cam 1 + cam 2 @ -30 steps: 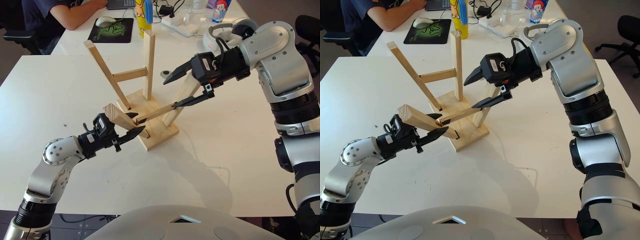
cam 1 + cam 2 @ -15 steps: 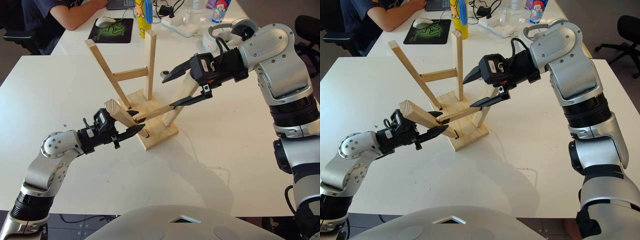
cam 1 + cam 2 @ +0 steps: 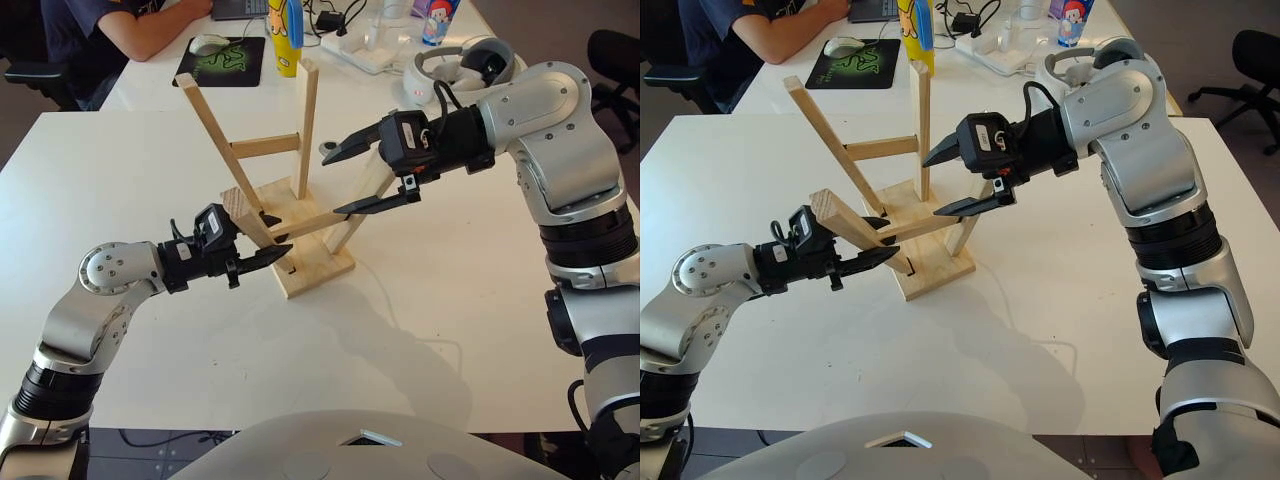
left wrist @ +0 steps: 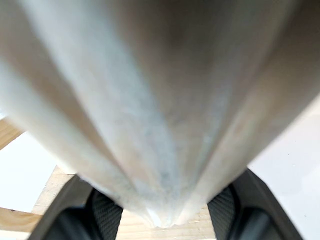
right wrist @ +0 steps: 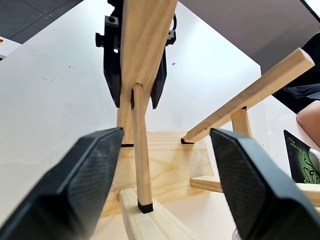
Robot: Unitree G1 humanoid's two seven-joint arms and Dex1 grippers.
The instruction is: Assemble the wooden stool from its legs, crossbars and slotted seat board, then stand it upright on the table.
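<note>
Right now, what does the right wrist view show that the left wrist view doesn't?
Right wrist only: the left end effector from outside, the crossbar meeting the held leg, a far leg slotted in the seat board. Left wrist only: its own pads against that leg, close up. Both: the held leg and seat board.

An office: white counters (image 3: 95,180) side by side, a computer mouse (image 3: 210,42) on a black mouse pad (image 3: 240,65), a laptop (image 3: 240,8), a black office chair (image 3: 1252,48).
</note>
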